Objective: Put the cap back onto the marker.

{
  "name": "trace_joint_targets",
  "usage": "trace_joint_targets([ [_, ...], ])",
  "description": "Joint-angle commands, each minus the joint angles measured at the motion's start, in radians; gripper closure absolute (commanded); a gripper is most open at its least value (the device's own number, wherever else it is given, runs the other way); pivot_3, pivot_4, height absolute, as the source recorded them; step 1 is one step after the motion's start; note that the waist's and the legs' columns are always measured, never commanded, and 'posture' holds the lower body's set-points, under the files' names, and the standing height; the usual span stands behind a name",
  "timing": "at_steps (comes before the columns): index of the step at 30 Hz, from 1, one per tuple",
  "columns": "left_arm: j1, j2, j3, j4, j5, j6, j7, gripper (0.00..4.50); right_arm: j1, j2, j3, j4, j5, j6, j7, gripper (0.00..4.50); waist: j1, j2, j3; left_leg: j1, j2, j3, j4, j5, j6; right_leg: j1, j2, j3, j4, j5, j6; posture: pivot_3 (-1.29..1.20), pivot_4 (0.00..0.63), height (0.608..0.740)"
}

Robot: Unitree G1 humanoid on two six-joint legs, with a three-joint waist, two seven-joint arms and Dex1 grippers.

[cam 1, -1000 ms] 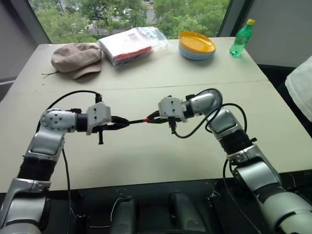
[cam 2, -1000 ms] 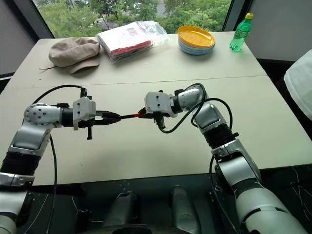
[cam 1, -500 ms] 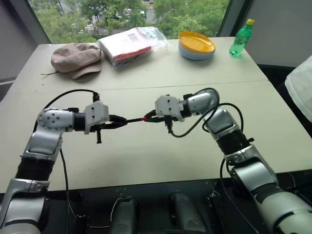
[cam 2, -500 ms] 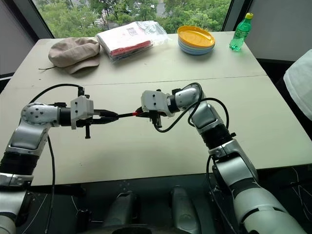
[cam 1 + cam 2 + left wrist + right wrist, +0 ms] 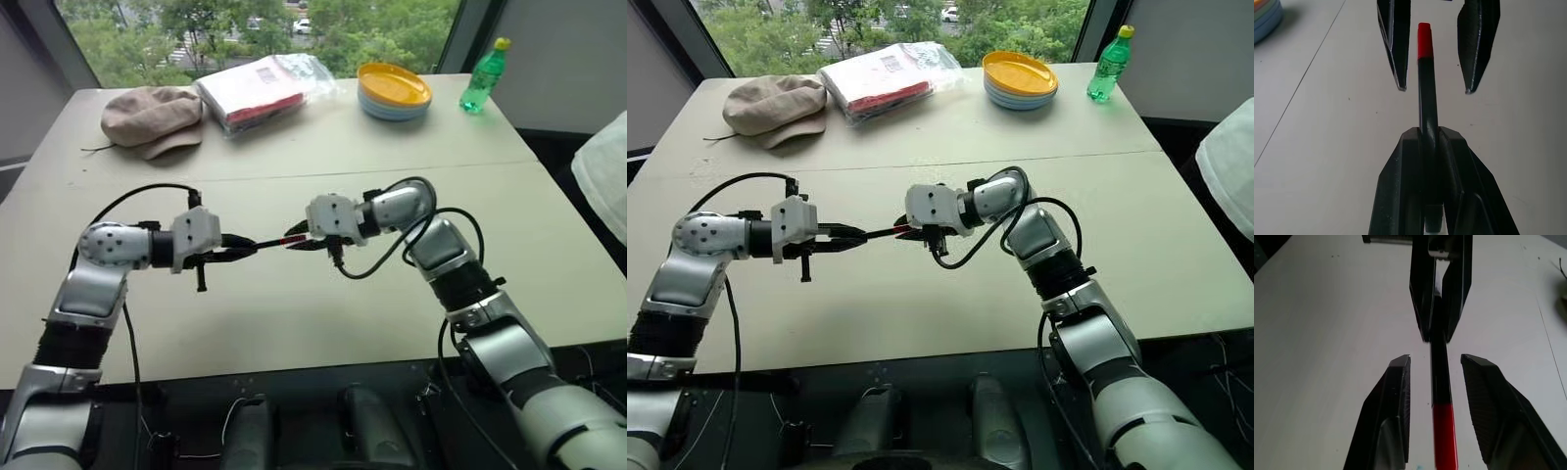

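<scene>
Red cap [image 5: 1423,40] now sits on the marker [image 5: 1427,105], held above the tabletop [image 5: 294,313]; right hand [image 5: 1434,382], earlier clamped, has spread its fingers either side. Left hand [image 5: 1428,142] stays clamped on the marker.

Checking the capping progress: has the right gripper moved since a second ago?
Yes. The right gripper has slid toward the left gripper, away from the table edge on its side.

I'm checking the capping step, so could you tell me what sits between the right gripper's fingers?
The marker's red end, with the right gripper open around it. The left gripper covers its tail.
</scene>
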Motion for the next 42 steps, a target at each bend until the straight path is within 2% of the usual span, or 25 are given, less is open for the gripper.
trace_joint_targets([
  [1,0.056,0.046,0.059,-0.063,-0.027,0.028,0.028,4.50,-0.037,-0.034,-0.027,0.010,0.011,-0.034,-0.007,1.05,0.004,0.000,0.000,0.000,0.000,0.000,0.000,0.000,0.000,0.000,0.000,0.000,0.000,0.000,0.000,0.00,0.150,0.740],
  [2,0.080,0.057,0.074,-0.077,-0.031,0.037,0.040,4.50,-0.043,-0.043,-0.031,0.019,0.016,-0.037,-0.005,0.58,0.006,0.000,0.000,0.000,0.000,0.000,0.000,0.000,0.000,0.000,-0.001,0.000,0.000,0.000,0.000,0.00,0.150,0.740],
  [9,0.201,0.089,0.161,-0.168,-0.060,0.140,0.145,4.50,-0.061,-0.083,-0.060,0.045,0.054,-0.024,-0.006,0.58,0.006,0.000,0.000,0.000,-0.001,0.000,0.000,0.000,0.000,0.001,-0.002,0.000,0.000,0.000,0.000,0.00,0.150,0.740],
  [13,0.274,0.082,0.308,-0.268,-0.102,0.345,0.306,4.50,-0.051,-0.102,-0.104,0.011,0.108,0.048,-0.006,0.58,0.002,0.000,0.000,0.000,-0.001,0.000,0.000,0.000,0.000,0.000,-0.002,0.000,0.000,0.000,0.000,0.00,0.150,0.740],
  [19,0.423,0.096,0.509,-0.446,-0.162,0.685,0.463,4.50,-0.045,-0.141,-0.126,-0.058,0.156,0.149,0.017,0.58,0.004,0.000,0.000,0.000,0.000,-0.001,-0.001,0.000,0.000,0.000,-0.002,0.000,0.000,0.000,0.000,0.00,0.150,0.740],
  [22,0.484,0.035,0.610,-0.493,-0.196,0.845,0.564,4.50,-0.072,-0.157,-0.181,-0.119,0.258,0.278,0.047,0.58,0.007,0.000,0.000,0.000,0.000,-0.001,-0.001,0.000,0.000,0.000,-0.002,-0.001,-0.001,0.000,0.000,0.00,0.150,0.740],
  [25,0.497,-0.016,0.666,-0.504,-0.218,0.927,0.639,4.50,-0.089,-0.184,-0.224,-0.167,0.342,0.376,0.076,0.58,0.008,0.000,0.000,0.000,0.000,-0.001,-0.001,0.000,0.000,0.000,-0.003,-0.001,-0.001,0.000,0.000,0.00,0.150,0.740],
  [31,0.507,-0.039,0.688,-0.465,-0.205,0.917,0.699,4.50,-0.095,-0.234,-0.289,-0.242,0.474,0.545,0.091,0.58,0.009,-0.001,0.000,0.000,0.000,-0.001,-0.001,0.000,0.000,0.001,-0.003,-0.001,-0.001,0.000,-0.001,0.00,0.150,0.740],
  [42,0.468,-0.081,0.602,-0.319,-0.180,0.807,0.753,4.50,-0.058,-0.250,-0.306,-0.327,0.525,0.626,0.006,0.58,0.010,-0.001,0.000,0.000,-0.001,-0.001,-0.001,0.000,0.000,0.001,-0.003,-0.001,-0.001,-0.001,-0.002,0.00,0.150,0.740],
])
